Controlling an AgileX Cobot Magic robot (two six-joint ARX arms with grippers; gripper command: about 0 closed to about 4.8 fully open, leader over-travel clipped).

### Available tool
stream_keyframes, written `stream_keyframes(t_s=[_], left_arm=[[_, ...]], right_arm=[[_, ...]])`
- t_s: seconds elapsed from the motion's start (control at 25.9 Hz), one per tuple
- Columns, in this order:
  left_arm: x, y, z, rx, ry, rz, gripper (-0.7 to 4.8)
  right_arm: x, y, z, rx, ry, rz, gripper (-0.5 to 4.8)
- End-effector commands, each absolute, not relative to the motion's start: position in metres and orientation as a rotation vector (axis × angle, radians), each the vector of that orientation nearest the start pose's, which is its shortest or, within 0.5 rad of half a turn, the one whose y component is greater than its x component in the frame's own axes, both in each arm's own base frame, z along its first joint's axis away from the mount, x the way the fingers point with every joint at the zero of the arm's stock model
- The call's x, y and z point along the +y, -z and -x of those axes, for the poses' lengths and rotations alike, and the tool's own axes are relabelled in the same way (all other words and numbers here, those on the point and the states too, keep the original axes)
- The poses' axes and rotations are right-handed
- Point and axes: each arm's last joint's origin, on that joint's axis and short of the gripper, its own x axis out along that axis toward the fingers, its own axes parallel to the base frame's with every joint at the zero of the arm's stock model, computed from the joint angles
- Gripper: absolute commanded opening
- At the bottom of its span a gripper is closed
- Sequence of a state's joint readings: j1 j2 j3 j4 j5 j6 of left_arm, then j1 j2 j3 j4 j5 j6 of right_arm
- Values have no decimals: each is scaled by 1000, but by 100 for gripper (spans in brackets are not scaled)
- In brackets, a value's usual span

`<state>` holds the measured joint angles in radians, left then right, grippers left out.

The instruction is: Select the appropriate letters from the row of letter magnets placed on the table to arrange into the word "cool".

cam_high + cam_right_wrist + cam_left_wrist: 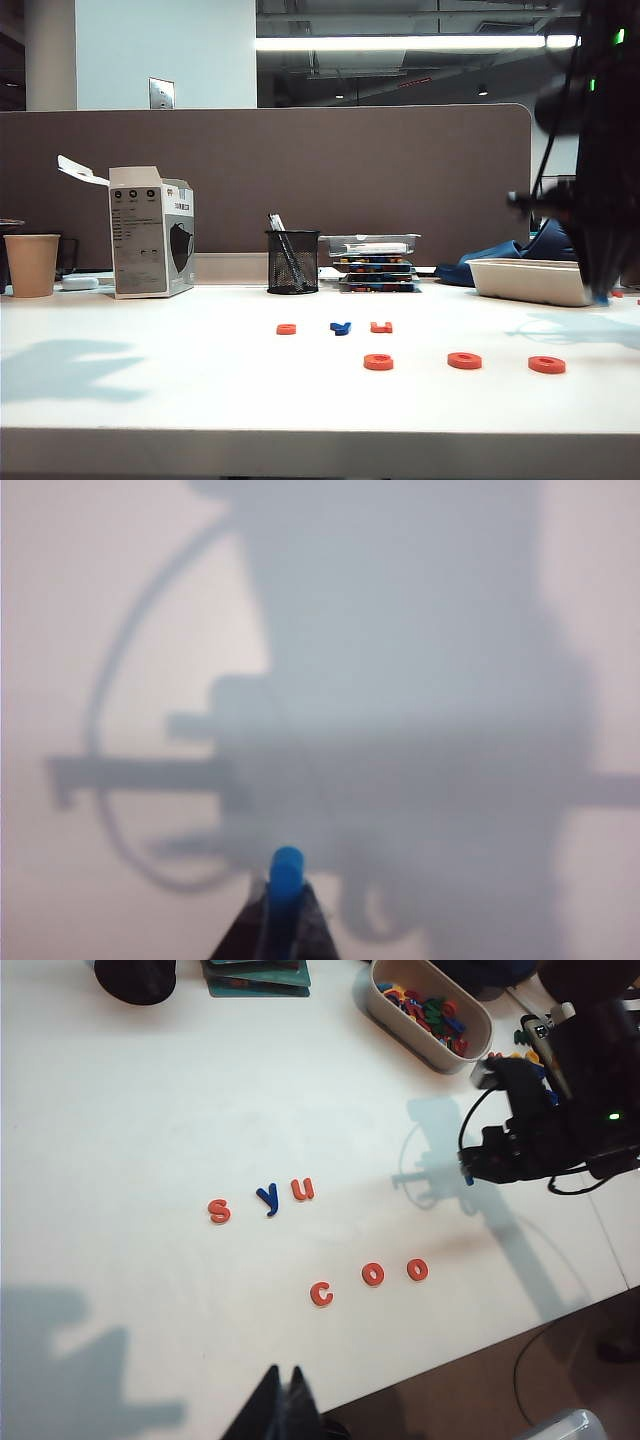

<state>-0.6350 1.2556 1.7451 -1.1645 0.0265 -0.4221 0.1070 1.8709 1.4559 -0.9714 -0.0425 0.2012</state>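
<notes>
Three orange-red magnets spelling c (321, 1293), o (373, 1275), o (417, 1270) lie in a line near the table's (180, 400) front edge; the exterior view shows them as c (378, 361), o (464, 360) and o (546, 364). Behind them lie an orange s (219, 1210), a dark blue y (268, 1198) and an orange u (302, 1189). My right gripper (284, 892) is shut on the light-blue bar magnet (286, 872), held above the table at the far right (602, 296), beyond the last o. My left gripper (285, 1375) is shut and empty, high over the front edge.
A white bin (410, 1035) of spare coloured letters stands at the back right, just behind the right arm (600, 200). A black mesh pen holder (292, 262), stacked trays (375, 265), a white box (150, 232) and a paper cup (32, 265) line the back.
</notes>
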Motion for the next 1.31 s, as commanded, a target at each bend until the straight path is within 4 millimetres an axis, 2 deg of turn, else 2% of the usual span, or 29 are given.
stream_keyframes(t_s=[0.04,0.19,0.27,0.39,0.5,0.62,0.77,1.16,1.2,1.24,1.27,1.31], left_arm=[[-119,-464,-161,760,492,190,-4],[-119,-464,-161,760,492,190,-4],[-119,-464,-161,760,492,190,-5],[-119,-464,-161,761,491,190,-5],[-119,-464,-161,761,491,190,-5],[-119,-464,-161,761,491,190,-4],[-119,-464,-161,761,491,190,-5],[-119,-464,-161,760,491,190,-5],[-119,-464,-161,760,491,190,-5],[-119,-464,-161,760,492,190,-5],[-119,-464,-161,760,492,190,-5],[-119,-464,-161,760,492,190,-4]], right_arm=[[42,-232,-348,1374,4,-120,-6],[44,-238,-321,1356,-5,-125,-6],[46,-232,-300,1334,-17,-117,-6],[46,-224,-288,1305,-20,-132,-6],[46,-214,-284,1316,-30,-139,-6],[55,-199,-282,1319,-73,-145,-6],[62,-193,-282,1331,-88,-132,-6],[63,-168,-284,1412,-72,-137,-4],[63,-168,-284,1412,-72,-137,17],[63,-169,-284,1411,-73,-139,95],[63,-169,-284,1412,-79,-143,126],[63,-169,-284,1412,-81,-146,128]])
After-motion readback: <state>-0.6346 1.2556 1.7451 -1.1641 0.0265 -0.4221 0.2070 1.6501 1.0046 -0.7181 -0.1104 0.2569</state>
